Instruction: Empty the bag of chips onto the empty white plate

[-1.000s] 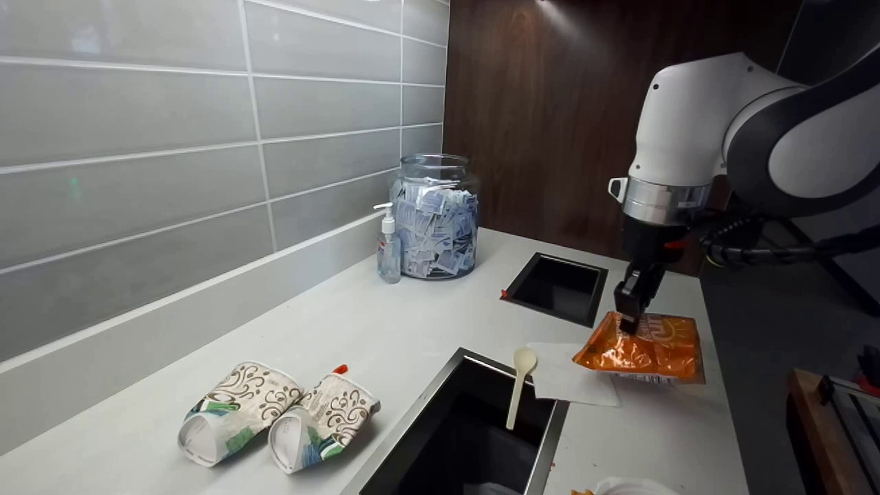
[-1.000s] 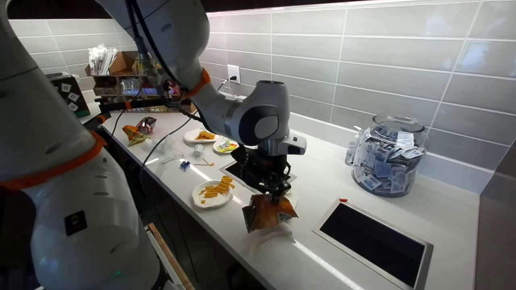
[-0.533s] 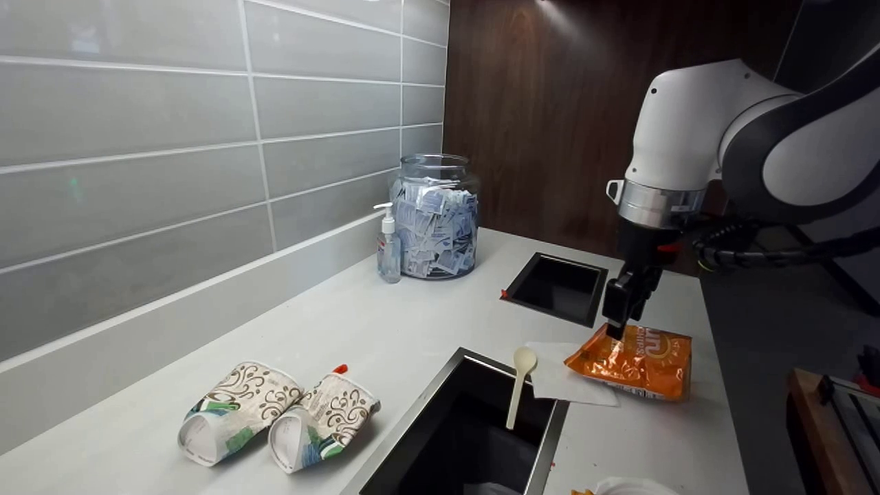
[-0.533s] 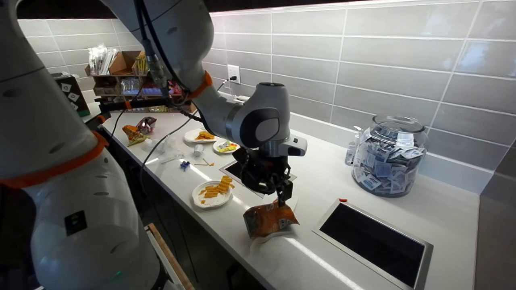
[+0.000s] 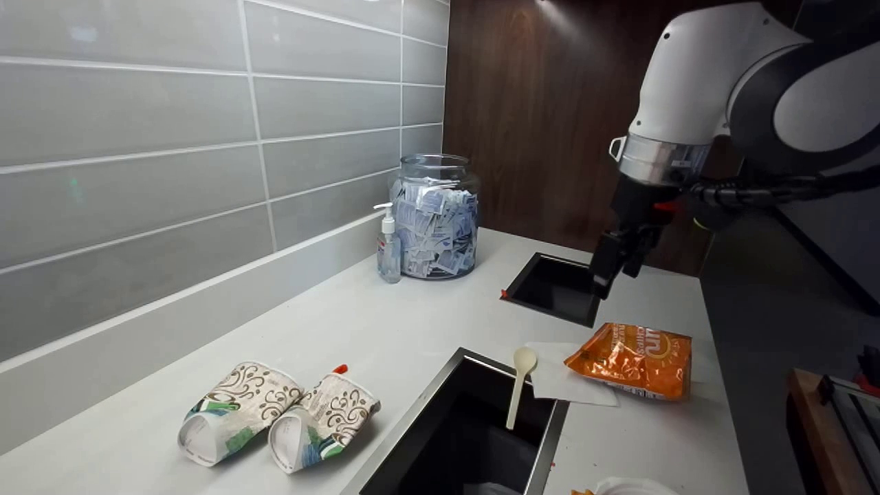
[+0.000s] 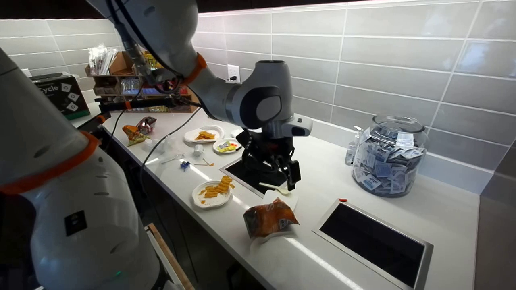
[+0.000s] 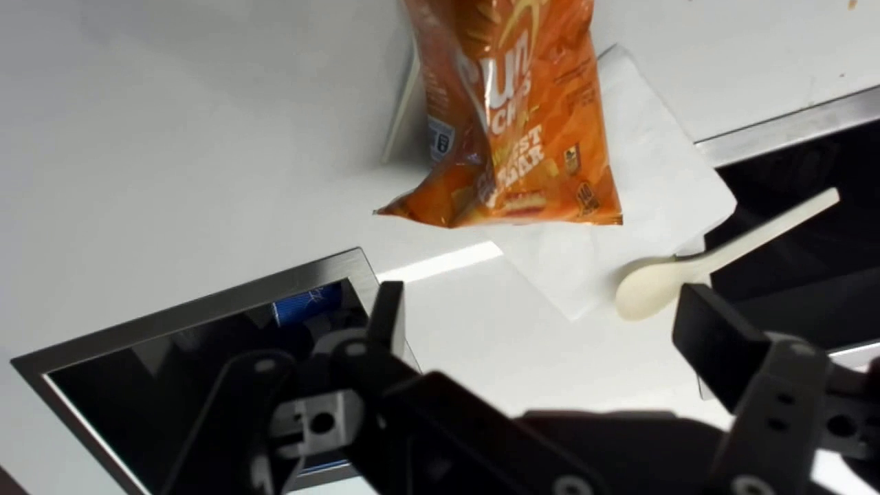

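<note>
Plainly, the coming move turns on how a bright orange, shiny foil snack bag with pale lettering (image 7: 515, 130) lies from a black two-fingered gripper (image 7: 550, 326). In the wrist view the bag is on the far side and slightly left, apart from the gripper, its long axis seeming to run near to far with a broad, straight end nearest. It lies low over a smooth white counter (image 7: 206, 172), its right side overlapping a flat sheet of white paper (image 7: 660, 165). The gripper hangs higher, fingers spread well apart with nothing held. A grasp would likely call for a shift toward that broad end, then a drop; as the end looks wide for the gap, pinching a raised fold seems the better bet.

The wrist view cuts off the bag's far end, which both exterior views show. In an exterior view, a round white plate (image 6: 217, 202) bearing ridged yellow-orange chips (image 6: 223, 185) stands left of the bag and farther off, so it is hardly the target. Beneath the bag's near side a pale curved rim (image 6: 268, 238) shows, perhaps the empty plate, though too blurred to be sure. Two brown-swirled pale crushed paper cups with green ends (image 5: 240, 409) appear only in an exterior view, near left.
</note>
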